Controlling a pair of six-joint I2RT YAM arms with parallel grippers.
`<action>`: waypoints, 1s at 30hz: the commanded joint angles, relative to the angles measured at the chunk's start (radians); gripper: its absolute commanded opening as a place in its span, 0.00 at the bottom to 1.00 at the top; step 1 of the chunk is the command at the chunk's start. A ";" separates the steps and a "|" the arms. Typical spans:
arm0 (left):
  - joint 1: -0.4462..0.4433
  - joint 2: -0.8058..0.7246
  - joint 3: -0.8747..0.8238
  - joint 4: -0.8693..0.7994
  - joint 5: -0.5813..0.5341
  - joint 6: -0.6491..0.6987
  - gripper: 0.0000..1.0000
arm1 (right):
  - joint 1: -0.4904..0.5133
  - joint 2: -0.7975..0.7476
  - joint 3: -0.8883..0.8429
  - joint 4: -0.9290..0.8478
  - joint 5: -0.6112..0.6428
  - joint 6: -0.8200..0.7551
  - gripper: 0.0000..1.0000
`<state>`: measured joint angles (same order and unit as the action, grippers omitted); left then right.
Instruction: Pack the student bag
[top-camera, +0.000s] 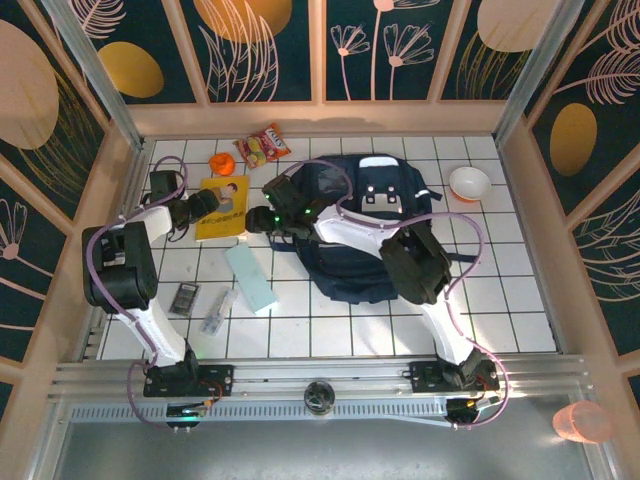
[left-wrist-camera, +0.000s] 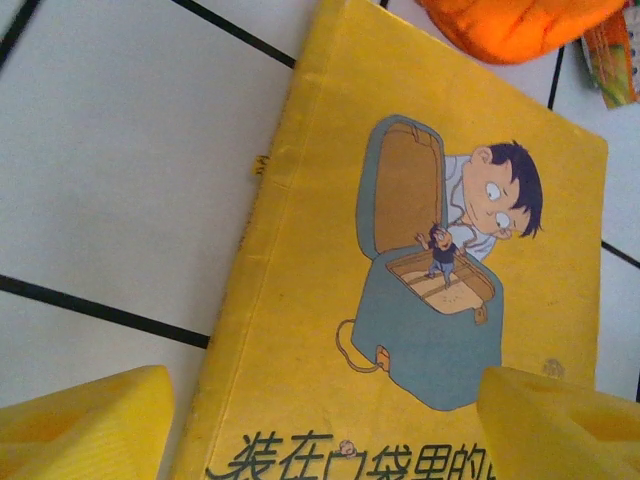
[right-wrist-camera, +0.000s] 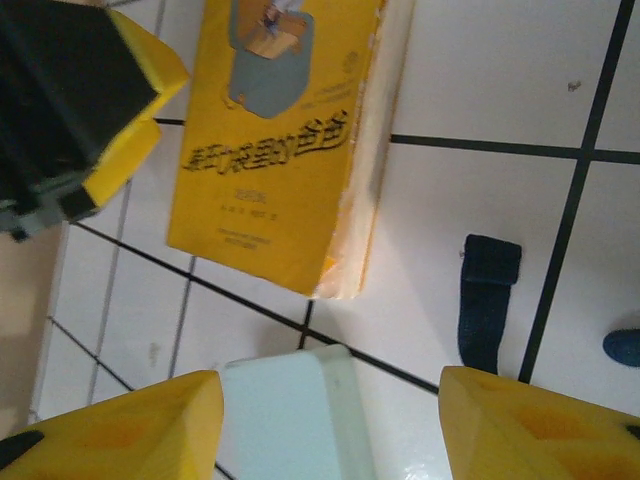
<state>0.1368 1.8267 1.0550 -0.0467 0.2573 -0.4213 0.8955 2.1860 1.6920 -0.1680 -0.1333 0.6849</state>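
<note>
The student bag (top-camera: 370, 225), a dark navy backpack, lies in the middle of the tiled table, and one of its straps (right-wrist-camera: 488, 300) trails on the tiles. A yellow picture book (top-camera: 222, 207) (left-wrist-camera: 400, 300) lies flat to the bag's left. My left gripper (top-camera: 193, 213) (left-wrist-camera: 325, 440) hangs open over the book's spine, one pad (left-wrist-camera: 85, 425) above bare tile and the other (left-wrist-camera: 560, 425) above the cover. My right gripper (top-camera: 260, 222) (right-wrist-camera: 325, 425) reaches across the bag and stands open by the book's (right-wrist-camera: 280, 140) lower right corner. The end of a mint green case (right-wrist-camera: 290, 415) (top-camera: 250, 278) lies below, between its fingers.
An orange (top-camera: 222, 163) and a snack packet (top-camera: 262, 148) lie behind the book. A white bowl (top-camera: 470, 183) stands at the back right. A calculator (top-camera: 184, 298) and a clear item (top-camera: 215, 315) lie at the front left. Wooden walls ring the table.
</note>
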 joint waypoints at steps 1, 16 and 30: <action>0.004 0.032 0.009 0.020 0.110 0.056 0.76 | -0.006 0.072 0.076 -0.003 -0.014 -0.024 0.59; 0.003 0.032 -0.062 0.009 0.308 0.048 0.69 | -0.016 0.296 0.296 -0.085 -0.083 -0.051 0.55; 0.008 -0.020 -0.064 0.020 0.044 -0.014 0.70 | -0.063 0.345 0.292 -0.115 -0.070 -0.036 0.35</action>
<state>0.1421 1.8153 1.0035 -0.0334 0.3290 -0.4030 0.8398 2.4695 1.9686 -0.2424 -0.2119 0.6537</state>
